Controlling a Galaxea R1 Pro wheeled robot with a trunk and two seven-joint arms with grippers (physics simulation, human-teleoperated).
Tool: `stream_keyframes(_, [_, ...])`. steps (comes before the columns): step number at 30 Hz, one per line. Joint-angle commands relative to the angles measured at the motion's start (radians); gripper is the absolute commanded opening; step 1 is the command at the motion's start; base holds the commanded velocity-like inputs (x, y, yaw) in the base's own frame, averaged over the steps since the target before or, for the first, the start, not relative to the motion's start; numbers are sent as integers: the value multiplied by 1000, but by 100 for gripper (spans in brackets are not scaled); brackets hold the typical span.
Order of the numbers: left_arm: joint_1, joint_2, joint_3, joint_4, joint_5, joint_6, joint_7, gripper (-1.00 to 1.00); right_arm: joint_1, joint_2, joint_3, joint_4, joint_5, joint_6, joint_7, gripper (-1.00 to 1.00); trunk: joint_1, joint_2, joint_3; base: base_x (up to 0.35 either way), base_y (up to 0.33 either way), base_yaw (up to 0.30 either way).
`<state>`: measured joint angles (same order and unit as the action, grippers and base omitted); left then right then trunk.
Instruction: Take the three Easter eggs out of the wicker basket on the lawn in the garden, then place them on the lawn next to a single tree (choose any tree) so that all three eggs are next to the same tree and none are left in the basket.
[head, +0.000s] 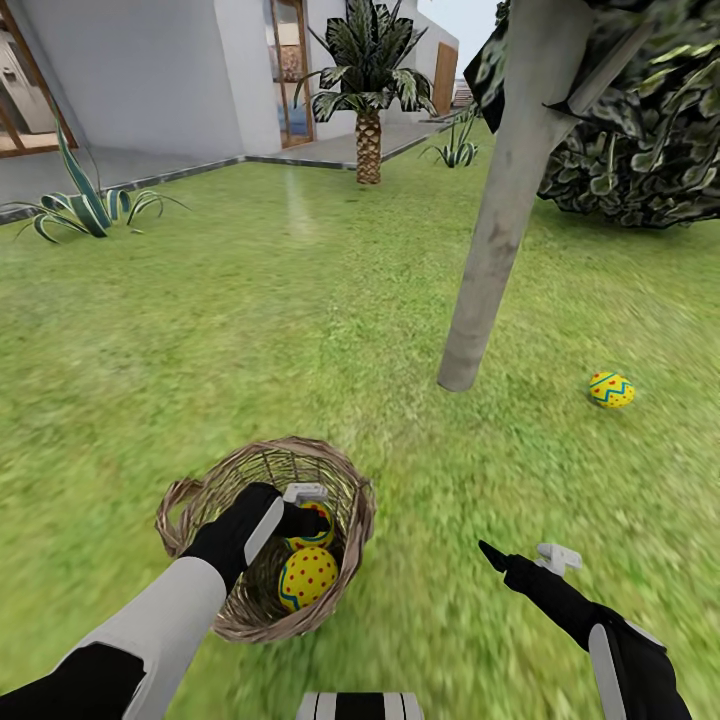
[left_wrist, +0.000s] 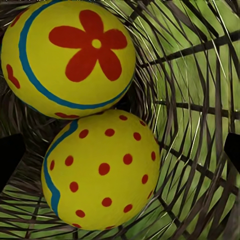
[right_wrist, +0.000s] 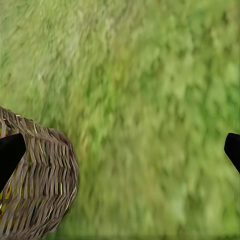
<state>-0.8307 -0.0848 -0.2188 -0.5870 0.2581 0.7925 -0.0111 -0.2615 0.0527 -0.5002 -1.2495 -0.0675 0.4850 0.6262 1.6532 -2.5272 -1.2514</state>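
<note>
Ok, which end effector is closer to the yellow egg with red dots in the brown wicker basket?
Left. The left end effector is down inside the round brown wicker basket, just above the yellow red-dotted egg. The right end effector hovers over the green lawn beside the basket.

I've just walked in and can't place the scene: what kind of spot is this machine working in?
It looks like a simulated home garden: a wide green lawn, a white house with a paved patio behind it, a palm and a grey-trunked tree, and a wicker basket on the grass.

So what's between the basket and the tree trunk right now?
In the head view, only bare lawn lies between the wicker basket and the grey tree trunk. The zigzag egg sits right of the trunk.
</note>
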Motion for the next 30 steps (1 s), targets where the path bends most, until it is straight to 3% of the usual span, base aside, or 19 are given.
stream_keyframes(1, [0,0,-2,-1,1,4,-1,100,-1,1,-3,-1,-7,9,3,100,0,0,-1,0,0,0])
stream_keyframes(7, [1,2,-2,-1,3,4,0,100,-1,1,-3,-1,-7,9,3,100,0,0,-1,0,0,0])
stream_keyframes(27, [1,3,6,-1,7,14,1,100,-1,1,-3,-1,-6,9,3,100,9,-5,-78,0,0,0])
stream_keyframes(30, [1,4,8,-1,7,16,-1,100,-1,1,-3,12,-6,10,3,100,9,-5,-78,0,0,0])
